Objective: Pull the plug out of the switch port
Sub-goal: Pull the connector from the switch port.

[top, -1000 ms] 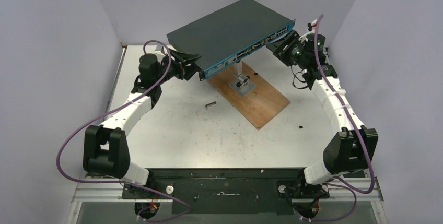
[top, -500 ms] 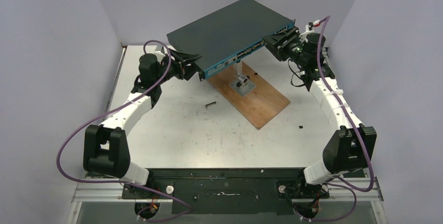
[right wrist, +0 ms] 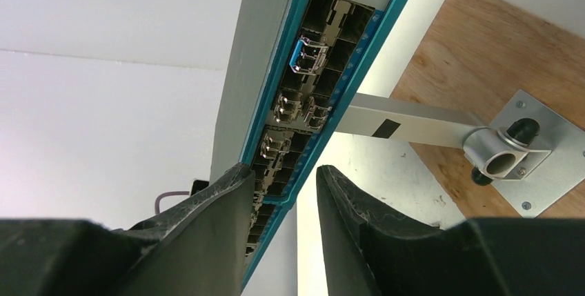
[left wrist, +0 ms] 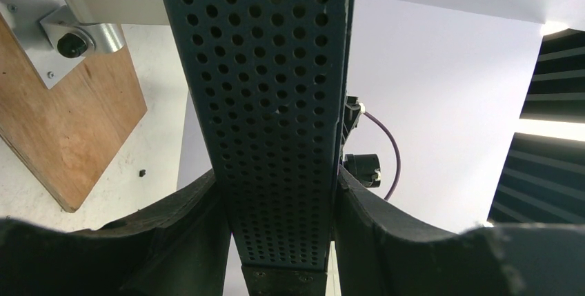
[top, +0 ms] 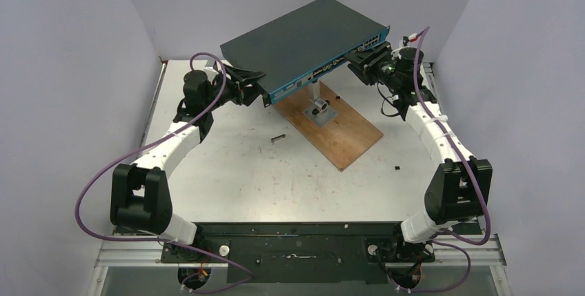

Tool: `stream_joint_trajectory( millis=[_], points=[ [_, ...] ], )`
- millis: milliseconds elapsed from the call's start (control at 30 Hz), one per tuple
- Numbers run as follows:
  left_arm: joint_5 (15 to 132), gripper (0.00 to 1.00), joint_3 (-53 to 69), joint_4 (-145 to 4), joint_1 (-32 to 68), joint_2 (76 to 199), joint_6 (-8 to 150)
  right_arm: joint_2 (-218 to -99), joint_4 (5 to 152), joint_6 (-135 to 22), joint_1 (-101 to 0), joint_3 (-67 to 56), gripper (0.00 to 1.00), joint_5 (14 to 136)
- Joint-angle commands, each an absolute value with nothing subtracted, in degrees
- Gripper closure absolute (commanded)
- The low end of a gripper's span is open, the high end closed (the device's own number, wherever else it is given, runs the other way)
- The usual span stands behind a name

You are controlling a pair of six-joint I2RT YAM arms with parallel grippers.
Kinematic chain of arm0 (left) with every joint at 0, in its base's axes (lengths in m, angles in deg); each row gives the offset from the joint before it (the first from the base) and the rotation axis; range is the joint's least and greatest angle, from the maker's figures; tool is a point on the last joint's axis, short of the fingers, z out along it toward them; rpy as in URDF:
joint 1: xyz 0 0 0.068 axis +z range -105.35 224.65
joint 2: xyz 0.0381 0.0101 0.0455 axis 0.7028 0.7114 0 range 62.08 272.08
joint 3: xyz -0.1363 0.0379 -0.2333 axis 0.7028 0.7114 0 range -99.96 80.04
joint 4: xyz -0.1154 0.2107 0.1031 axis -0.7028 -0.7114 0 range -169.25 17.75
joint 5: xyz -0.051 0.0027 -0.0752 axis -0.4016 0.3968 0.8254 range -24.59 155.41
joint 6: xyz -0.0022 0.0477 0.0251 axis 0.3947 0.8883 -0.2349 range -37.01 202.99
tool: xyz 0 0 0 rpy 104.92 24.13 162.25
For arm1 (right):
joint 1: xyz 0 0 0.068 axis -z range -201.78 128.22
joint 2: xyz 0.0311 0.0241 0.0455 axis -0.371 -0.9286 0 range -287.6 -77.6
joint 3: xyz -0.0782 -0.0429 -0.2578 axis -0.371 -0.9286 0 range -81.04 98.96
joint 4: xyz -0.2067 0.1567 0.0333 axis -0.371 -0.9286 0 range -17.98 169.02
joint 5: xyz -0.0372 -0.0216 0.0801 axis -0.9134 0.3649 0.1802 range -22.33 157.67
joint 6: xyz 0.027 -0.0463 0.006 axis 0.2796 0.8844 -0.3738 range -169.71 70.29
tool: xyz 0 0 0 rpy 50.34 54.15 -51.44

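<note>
your left gripper (top: 254, 87) is clamped on the left end of the switch (top: 303, 34), one finger above and one below the perforated side wall. that reads as a brace: the box stands on a thin post (right wrist: 407, 120) over the wooden board (top: 338, 127) and could twist under a tug. your right gripper (right wrist: 283, 172) is spread and holds nothing, its fingers straddling the blue front lip toward the right end. the plug (right wrist: 307, 58), which i take to be the blue-latched one with the wire bail, sits in its port further along the face, ahead of the fingertips and not between them. so the reach isn't finished yet. room is tight here: the lip runs right through the finger gap, silver plugs (right wrist: 296, 106) fill ports between you and the blue one, and the post crosses just beside. your free direction looks to be straight out from the face, above the table (top: 262, 172).
</note>
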State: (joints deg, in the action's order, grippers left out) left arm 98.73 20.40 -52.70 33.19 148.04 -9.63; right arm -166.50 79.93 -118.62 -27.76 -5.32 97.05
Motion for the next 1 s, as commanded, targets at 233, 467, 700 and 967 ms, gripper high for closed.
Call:
stream_joint_trajectory(
  millis=[233, 467, 700, 967],
  points=[
    [94.2, 1.00, 16.9, -49.3, 30.8, 151.4, -8.4, -166.8, 87.2, -120.6, -26.9, -6.5, 0.63, 96.5],
    [94.3, 1.00, 16.7, -49.3, 30.9, 151.5, -8.4, -167.4, 88.5, -121.2, -26.5, -6.8, 0.67, 96.4],
    [94.5, 1.00, 16.2, -49.4, 31.0, 151.8, -8.3, -168.2, 89.7, -122.5, -26.6, -7.2, 0.69, 96.8],
    [94.6, 1.00, 16.1, -49.4, 31.3, 151.9, -8.3, -168.2, 91.4, -123.7, -26.6, -8.6, 0.72, 96.7]
  ],
)
